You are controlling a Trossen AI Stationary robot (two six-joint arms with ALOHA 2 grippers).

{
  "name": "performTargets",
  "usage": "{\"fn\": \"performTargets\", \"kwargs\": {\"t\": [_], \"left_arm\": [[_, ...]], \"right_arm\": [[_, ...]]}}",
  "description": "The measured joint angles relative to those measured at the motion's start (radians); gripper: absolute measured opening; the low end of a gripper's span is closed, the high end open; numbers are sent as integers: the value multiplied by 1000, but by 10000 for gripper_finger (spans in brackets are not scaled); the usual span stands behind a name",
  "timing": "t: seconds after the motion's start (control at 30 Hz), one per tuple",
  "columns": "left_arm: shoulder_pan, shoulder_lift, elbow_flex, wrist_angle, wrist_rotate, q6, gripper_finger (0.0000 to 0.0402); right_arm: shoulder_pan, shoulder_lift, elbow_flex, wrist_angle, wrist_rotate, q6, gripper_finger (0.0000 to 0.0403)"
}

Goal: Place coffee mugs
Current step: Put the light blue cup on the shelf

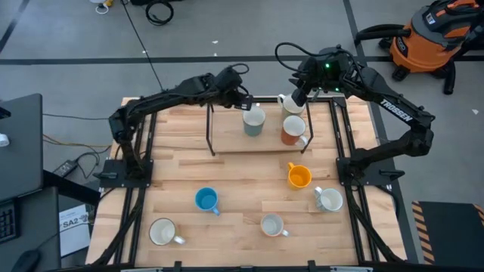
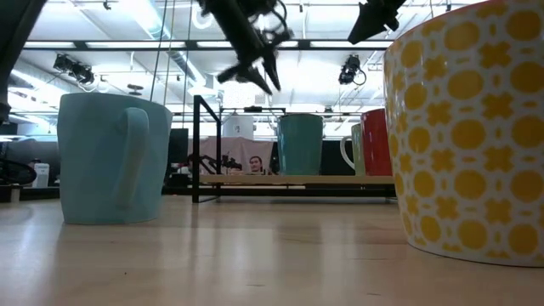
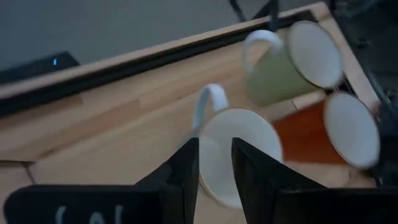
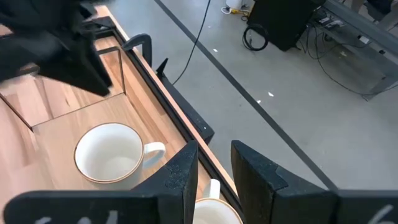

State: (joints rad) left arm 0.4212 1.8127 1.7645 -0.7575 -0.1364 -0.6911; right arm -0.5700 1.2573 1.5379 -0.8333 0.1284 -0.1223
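Three coffee mugs stand on a raised wooden shelf (image 1: pixel 227 143) at the table's far side: a grey-teal one (image 1: pixel 254 121), a pale green one (image 1: pixel 291 103) and a reddish-brown one (image 1: pixel 294 131). My left gripper (image 1: pixel 243 98) hangs open just above the grey-teal mug (image 3: pixel 239 149), clear of it (image 2: pixel 255 72). My right gripper (image 1: pixel 299 97) hangs open above the pale green mug (image 4: pixel 214 208), holding nothing. An orange mug (image 1: pixel 299 176), a blue mug (image 1: pixel 206 199) and three whitish mugs (image 1: pixel 162 231) (image 1: pixel 272 225) (image 1: pixel 329 199) stand on the tabletop nearer the front.
The shelf rests on thin black legs (image 1: pixel 210 128). Black rails (image 1: pixel 144 151) run along the table's left and right sides. In the low view a light-blue mug (image 2: pixel 110 157) and a yellow-patterned mug (image 2: pixel 467 127) stand close to the near edge. Bare wood lies between shelf and front mugs.
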Motion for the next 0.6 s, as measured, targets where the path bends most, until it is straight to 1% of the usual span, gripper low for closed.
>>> {"fn": "performTargets", "kwargs": {"t": [0.13, 0.3, 0.4, 0.5, 0.6], "left_arm": [[-14, -78, 0, -12, 4, 125, 100], [-46, -176, 0, -79, 3, 279, 100], [-80, -236, 0, -122, 3, 419, 100], [-124, -292, 0, -173, 3, 539, 100], [-163, -345, 0, -240, 4, 595, 100]], "right_arm": [[0, 0, 0, 0, 0, 74, 103], [0, 0, 0, 3, -1, 151, 103], [1, 0, 0, 13, -6, 157, 103], [6, 0, 0, 44, -52, 158, 103], [19, 2, 0, 90, -102, 158, 103]]}}
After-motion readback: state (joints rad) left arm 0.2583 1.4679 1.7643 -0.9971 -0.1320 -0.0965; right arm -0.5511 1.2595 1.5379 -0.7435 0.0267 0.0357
